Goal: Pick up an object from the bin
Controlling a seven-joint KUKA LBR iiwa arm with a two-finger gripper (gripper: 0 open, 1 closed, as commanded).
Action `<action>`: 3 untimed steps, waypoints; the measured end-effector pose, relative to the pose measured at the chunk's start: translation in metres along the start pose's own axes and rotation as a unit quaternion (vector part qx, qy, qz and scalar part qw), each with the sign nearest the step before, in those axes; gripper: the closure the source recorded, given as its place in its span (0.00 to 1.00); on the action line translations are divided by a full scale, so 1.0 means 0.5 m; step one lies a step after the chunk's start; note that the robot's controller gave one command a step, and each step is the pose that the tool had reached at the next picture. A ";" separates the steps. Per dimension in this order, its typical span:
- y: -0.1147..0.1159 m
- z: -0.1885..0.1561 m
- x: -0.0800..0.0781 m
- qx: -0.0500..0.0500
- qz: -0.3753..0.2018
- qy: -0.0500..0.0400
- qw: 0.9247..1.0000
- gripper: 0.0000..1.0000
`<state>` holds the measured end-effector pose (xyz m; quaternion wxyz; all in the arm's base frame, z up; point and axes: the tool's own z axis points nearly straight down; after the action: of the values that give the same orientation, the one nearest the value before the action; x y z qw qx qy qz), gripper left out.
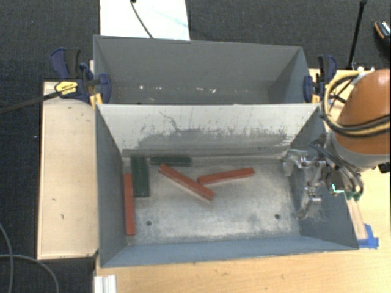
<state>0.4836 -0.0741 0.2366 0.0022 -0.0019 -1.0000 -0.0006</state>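
Observation:
My gripper (307,189) hangs low at the right end of the bin, close to the right wall, with bare bin floor under it. The nearest loose thing is a red bar (226,176) lying almost level in the middle, well to the gripper's left. One end of it meets a second red bar (186,182), which slants down to the right.
A dark green bar (171,161) lies along the back wall. A dark green block (141,176) lies lengthwise beside a long red bar (129,204) against the left wall. The arm with its orange cover and cables comes in over the right rim.

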 end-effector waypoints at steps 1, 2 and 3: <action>0.054 0.195 -0.174 0.000 0.003 -0.003 1.000 0.00; 0.093 0.338 -0.192 0.000 -0.064 -0.001 0.998 0.00; 0.091 0.331 -0.194 0.001 -0.065 -0.003 0.998 1.00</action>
<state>0.5800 -0.0286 0.0708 -0.0008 0.0631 -0.9980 -0.0002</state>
